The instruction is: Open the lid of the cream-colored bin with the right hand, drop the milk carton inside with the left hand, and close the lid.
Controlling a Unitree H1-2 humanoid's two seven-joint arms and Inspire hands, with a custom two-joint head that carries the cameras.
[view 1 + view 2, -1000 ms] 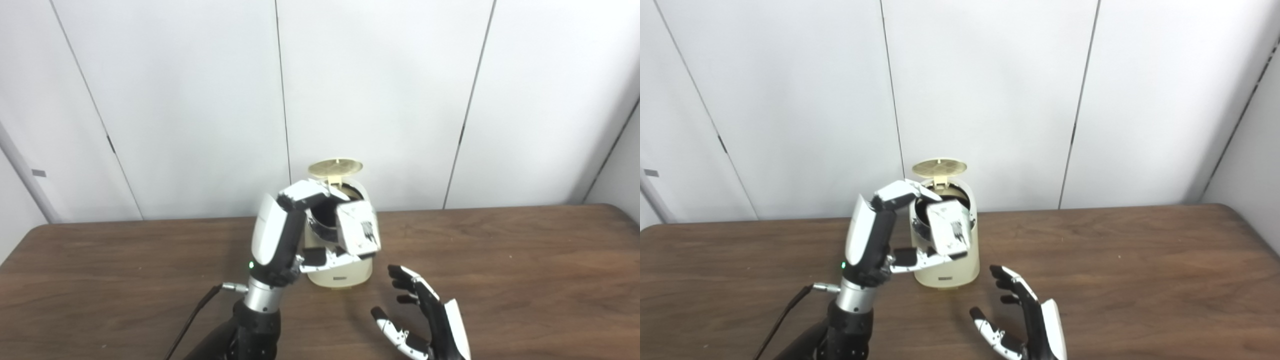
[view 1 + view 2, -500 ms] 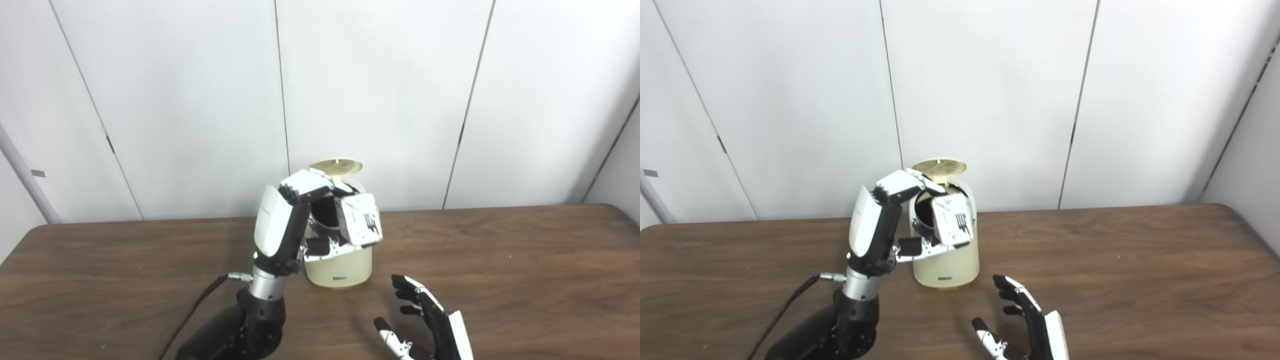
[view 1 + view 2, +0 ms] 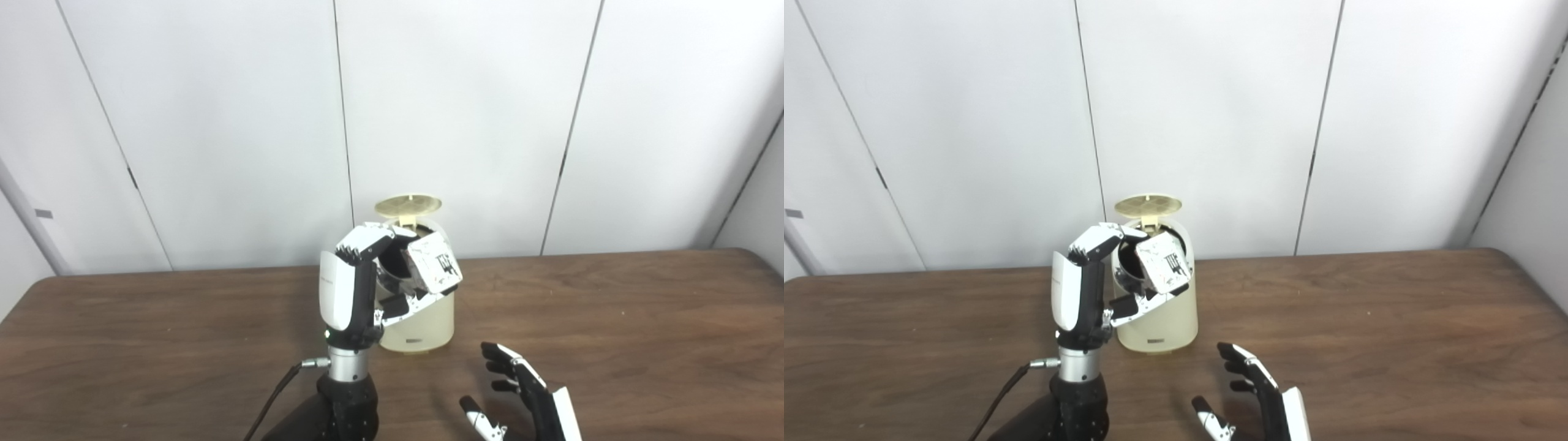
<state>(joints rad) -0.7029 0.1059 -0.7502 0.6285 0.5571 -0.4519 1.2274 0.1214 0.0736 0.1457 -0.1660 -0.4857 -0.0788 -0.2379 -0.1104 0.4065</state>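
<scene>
- Holding the milk carton point(image 3: 433, 264) right over the bin point(image 3: 416, 318) mouth, the left hand point(image 3: 352, 288) has its fingers point(image 3: 367, 240) curled over the top and the thumb tucked underneath, so it's pinched top and bottom.
- Carton looks like a small light paperboard box, probably empty, so it should crush a bit if squeezed hard. Flat faces are likely a little slick, so gripping across two opposite faces like it does now seems the sane choice.
- It's tilted: printed face points toward the camera and slightly up, and the long axis looks to run diagonally, upper end toward the lid point(image 3: 409, 205), lower end toward the bin's front. Hard to be sure, it's nearly square from here.
- Lid stands flipped up behind the bin opening.
- Right hand point(image 3: 527, 398) sits low in front of the bin and to its right, just above the surface point(image 3: 612, 318), fingers spread, holding nothing.
</scene>
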